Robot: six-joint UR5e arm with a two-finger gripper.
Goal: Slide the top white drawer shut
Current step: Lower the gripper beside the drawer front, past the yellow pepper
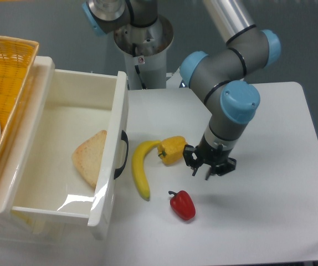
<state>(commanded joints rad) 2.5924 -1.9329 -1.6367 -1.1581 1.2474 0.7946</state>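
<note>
The top white drawer is pulled far out to the right, its black handle on the front panel facing the table. A slice of bread lies inside it. My gripper hangs over the table to the right of the drawer, just right of the yellow pepper and near the red pepper. Its fingers point down, stand apart and hold nothing.
A banana lies between the drawer front and the yellow pepper. A yellow wicker basket with a white plate sits on the cabinet at the left. The arm's base stands behind the table.
</note>
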